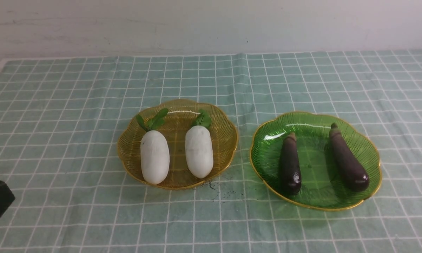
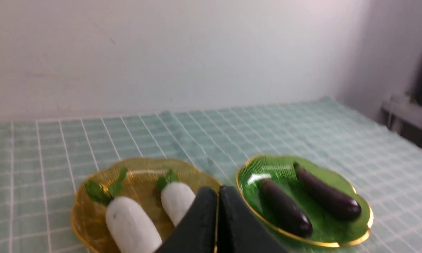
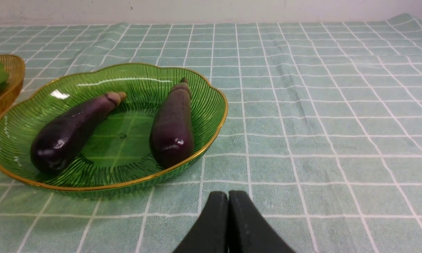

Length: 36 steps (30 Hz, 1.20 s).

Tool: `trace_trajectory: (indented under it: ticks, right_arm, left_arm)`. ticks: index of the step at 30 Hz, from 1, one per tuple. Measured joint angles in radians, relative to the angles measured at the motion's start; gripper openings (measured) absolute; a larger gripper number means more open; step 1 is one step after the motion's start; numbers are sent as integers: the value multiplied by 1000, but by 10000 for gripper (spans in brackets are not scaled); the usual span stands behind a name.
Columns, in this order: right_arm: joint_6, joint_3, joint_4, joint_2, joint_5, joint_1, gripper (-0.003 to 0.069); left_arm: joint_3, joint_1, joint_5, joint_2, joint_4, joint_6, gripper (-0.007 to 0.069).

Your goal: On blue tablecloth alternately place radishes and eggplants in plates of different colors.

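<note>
Looks pretty much done: both radishes sit in the amber plate, both eggplants in the green plate, on the blue tablecloth. Left hand and right hand are clenched empty, clear of the plates. Nothing left, I'd say.

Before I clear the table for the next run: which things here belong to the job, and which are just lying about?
Job:
- two radishes in yellow plate
- two eggplants in green plate
- tablecloth

Lying about:
- dark specks on the cloth by the yellow plate
</note>
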Motion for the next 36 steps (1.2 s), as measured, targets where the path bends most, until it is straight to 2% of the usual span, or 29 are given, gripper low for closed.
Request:
trace_trajectory:
  ticks: [3, 7, 13, 19, 23, 24, 27, 36]
  right_arm:
    - [0, 0, 0, 0, 0, 0, -15]
    - [0, 0, 0, 0, 0, 0, -15]
    - [0, 0, 0, 0, 0, 0, -15]
    - [0, 0, 0, 0, -1, 0, -15]
    - [0, 0, 0, 0, -1, 0, -15]
    - [0, 0, 0, 0, -1, 0, -15]
    - [0, 0, 0, 0, -1, 0, -15]
    - [0, 0, 0, 0, -1, 0, -15]
  left_arm:
    - [111, 0, -130, -29, -5, 0, -8]
    - [192, 0, -157, -30, -6, 0, -8]
    - [316, 0, -150, -30, 5, 0, -8]
    - [404, 9, -132, -103, 123, -9, -8]
    - [420, 65, -97, -161, 187, -42, -8]
    - [435, 111, -86, -176, 222, -77, -8]
    - [450, 166, -71, -179, 268, -119, -8]
    - [451, 195, 13, -180, 320, -140, -8]
